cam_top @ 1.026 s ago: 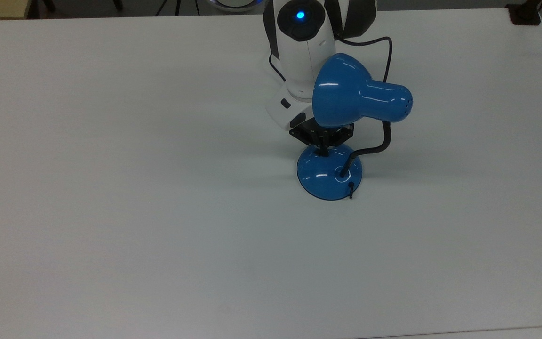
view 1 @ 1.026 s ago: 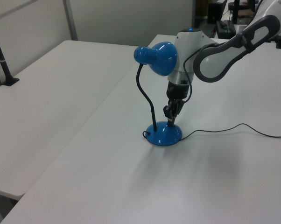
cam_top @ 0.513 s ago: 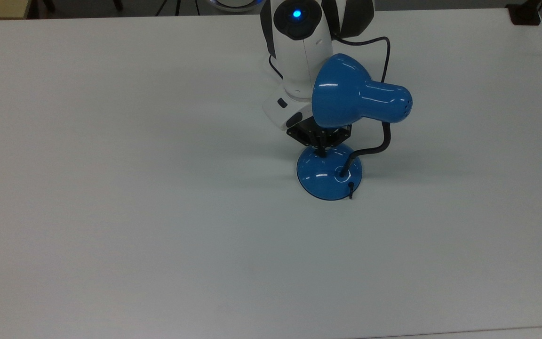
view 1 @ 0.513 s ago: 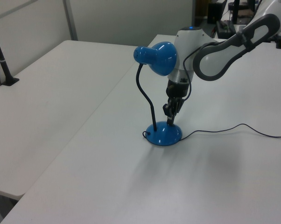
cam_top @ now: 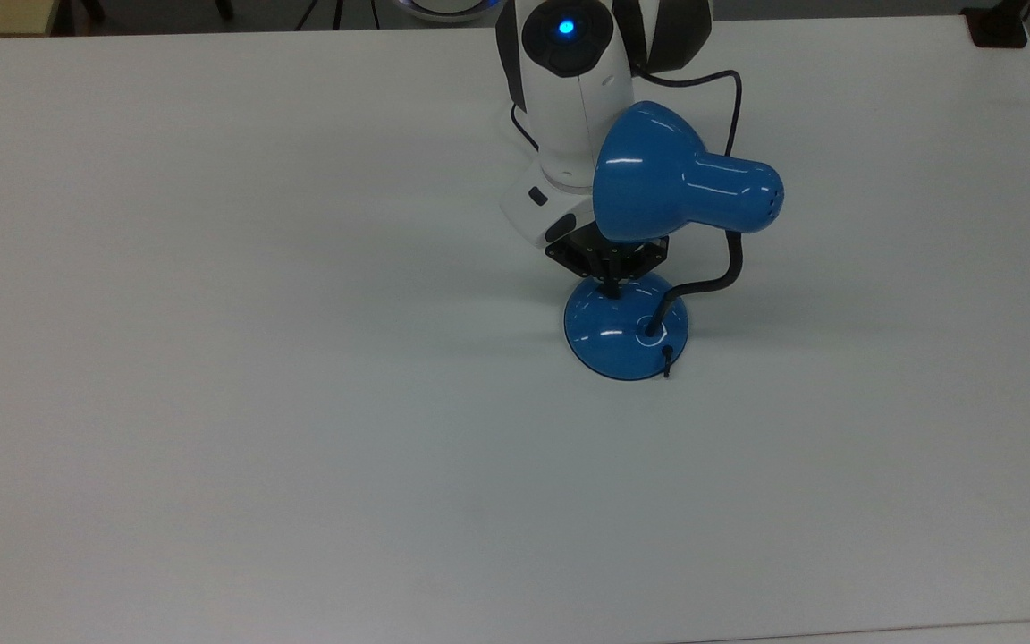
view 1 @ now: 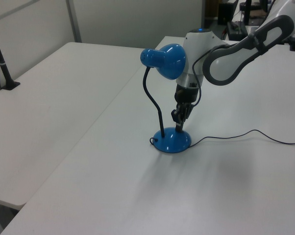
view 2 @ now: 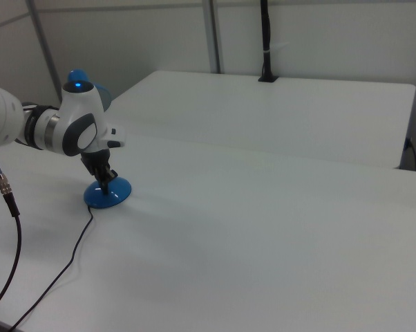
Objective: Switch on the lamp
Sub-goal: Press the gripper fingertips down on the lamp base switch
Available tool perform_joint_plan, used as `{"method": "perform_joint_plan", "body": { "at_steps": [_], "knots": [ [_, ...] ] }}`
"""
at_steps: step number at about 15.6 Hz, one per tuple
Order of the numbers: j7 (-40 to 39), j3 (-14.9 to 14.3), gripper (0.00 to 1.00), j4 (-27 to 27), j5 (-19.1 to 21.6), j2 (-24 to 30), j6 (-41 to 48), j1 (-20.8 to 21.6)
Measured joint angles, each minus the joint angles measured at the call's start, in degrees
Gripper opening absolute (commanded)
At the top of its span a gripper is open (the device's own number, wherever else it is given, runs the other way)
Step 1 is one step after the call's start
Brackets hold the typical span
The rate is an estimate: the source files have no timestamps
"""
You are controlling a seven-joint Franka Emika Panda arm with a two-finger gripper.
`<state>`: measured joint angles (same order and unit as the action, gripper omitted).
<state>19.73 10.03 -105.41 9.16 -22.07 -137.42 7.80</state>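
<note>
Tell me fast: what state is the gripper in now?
Gripper: fingers together, tip down on the lamp base, holding nothing.

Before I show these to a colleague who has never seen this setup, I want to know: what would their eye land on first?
The glossy blue lamp stands out at once, alone on the wide white table, its bell shade bent over on a black gooseneck above the domed base. Next comes the white robot arm, reaching down beside the shade with its gripper at the base's top. A thin black cord trails off across the table.
</note>
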Motion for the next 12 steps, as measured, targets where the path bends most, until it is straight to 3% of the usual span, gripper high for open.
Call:
{"method": "perform_joint_plan", "body": {
  "at_steps": [12],
  "knots": [
    [2.3, 0.0, 0.00, 0.0, 0.0, -0.1, 0.0, 0.1]
  ]
}}
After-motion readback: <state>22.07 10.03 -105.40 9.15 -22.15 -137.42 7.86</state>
